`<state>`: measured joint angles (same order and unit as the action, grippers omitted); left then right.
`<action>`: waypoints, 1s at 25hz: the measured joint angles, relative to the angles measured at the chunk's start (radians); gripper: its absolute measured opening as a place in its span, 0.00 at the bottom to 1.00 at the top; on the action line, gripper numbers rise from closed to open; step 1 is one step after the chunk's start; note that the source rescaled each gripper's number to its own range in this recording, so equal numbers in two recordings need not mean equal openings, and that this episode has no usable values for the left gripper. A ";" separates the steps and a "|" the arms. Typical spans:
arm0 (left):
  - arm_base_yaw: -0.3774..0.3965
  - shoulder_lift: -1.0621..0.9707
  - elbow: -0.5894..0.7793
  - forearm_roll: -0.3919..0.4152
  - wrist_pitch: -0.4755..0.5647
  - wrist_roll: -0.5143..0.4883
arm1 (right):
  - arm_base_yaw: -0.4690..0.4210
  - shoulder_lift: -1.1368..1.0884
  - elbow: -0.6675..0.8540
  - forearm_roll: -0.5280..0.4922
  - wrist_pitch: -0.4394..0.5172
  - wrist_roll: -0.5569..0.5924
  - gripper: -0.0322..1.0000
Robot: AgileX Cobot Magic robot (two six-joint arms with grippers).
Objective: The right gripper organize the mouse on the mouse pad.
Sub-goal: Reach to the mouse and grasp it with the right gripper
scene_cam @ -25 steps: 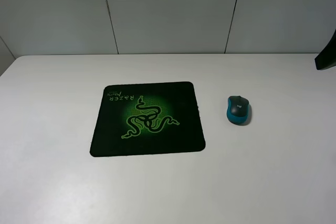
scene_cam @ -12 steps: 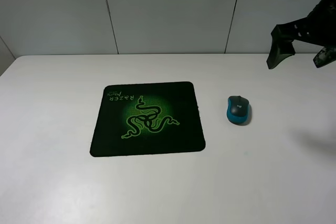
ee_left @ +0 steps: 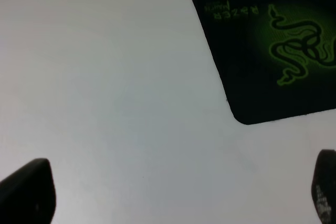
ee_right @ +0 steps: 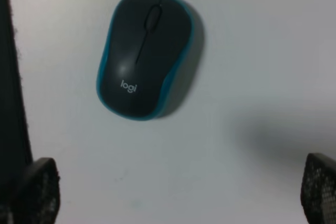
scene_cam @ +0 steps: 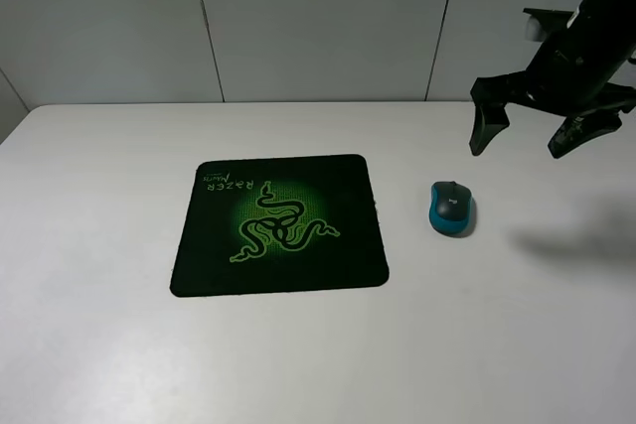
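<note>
Two pincers were examined, and both stand empty with fingers spread wide. The right pincer (scene_cam: 518, 145) hangs in the air, clear of the table (scene_cam: 99, 345) and touching nothing. The left pincer (ee_left: 176, 198) is likewise apart, over bare table.

Position: the mouse (scene_cam: 452, 208) rests on the table below the right pincer, a little toward its pad side. In the right wrist view it lies ahead of the open fingers, within the span between them. The mouse pad (scene_cam: 278, 225) lies flat beyond the mouse from this pincer, near it but not touching. The mouse is therefore not yet on the pad.

Handling, as a judgement: the mouse looks light and rigid, a hard plastic shell. Its domed dark top appears smooth and would likely slip under a pinch from above. The blue flanks offer the better hold, taken across the narrow width near the middle, low enough that the curve does not squeeze it upward. Pressure on the wheel and buttons is best avoided. The pad looks thin and may shift if dragged across.

Markings: "logi" reads on the rear of the mouse top. "RAZER" reads in green along one pad edge, beside a three-snake emblem. A smaller word next to it is illegible.
</note>
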<state>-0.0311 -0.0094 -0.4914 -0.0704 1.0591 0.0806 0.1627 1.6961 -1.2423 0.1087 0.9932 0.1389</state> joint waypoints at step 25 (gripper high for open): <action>0.000 0.000 0.000 0.000 0.000 0.000 | 0.073 0.217 -0.005 -0.005 -0.187 0.180 1.00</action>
<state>-0.0311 -0.0094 -0.4914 -0.0704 1.0591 0.0806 0.2361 1.9130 -1.2475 0.1040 0.8063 0.3194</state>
